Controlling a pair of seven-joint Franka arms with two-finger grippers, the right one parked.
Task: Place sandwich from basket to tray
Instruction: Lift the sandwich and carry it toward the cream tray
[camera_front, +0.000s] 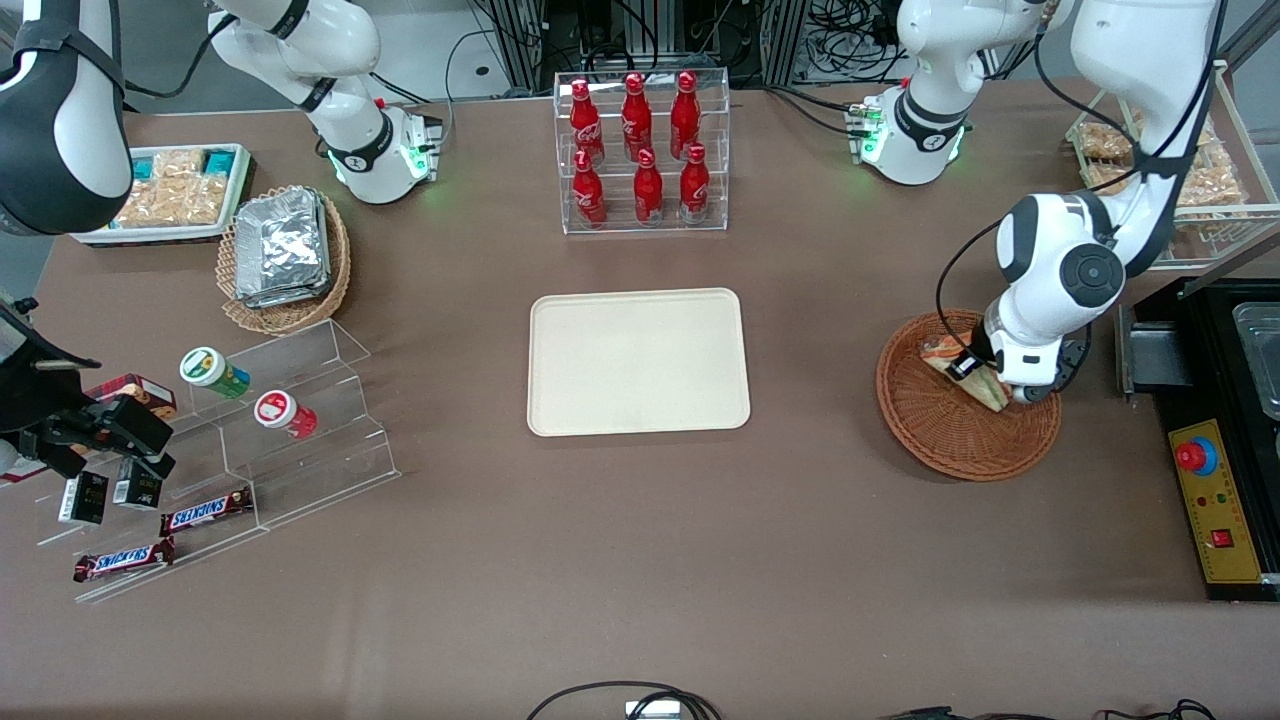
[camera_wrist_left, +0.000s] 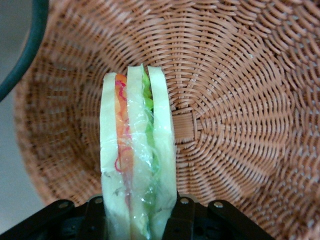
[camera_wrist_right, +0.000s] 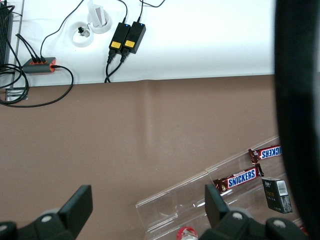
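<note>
The sandwich (camera_front: 960, 366) is a wedge of pale bread with orange and green filling in clear wrap. It lies in the round reddish-brown wicker basket (camera_front: 935, 430) toward the working arm's end of the table. My left gripper (camera_front: 985, 380) is down in the basket, shut on the sandwich. In the left wrist view the sandwich (camera_wrist_left: 136, 150) stands on edge between the two black fingers (camera_wrist_left: 182, 217), over the basket's woven floor (camera_wrist_left: 235, 125). The cream-beige tray (camera_front: 638, 361) lies bare at the table's middle.
A clear rack of red bottles (camera_front: 640, 150) stands farther from the front camera than the tray. A black control box (camera_front: 1215, 500) lies beside the basket at the table's end. A tan basket of foil packs (camera_front: 283, 250) and clear snack steps (camera_front: 260, 440) lie toward the parked arm's end.
</note>
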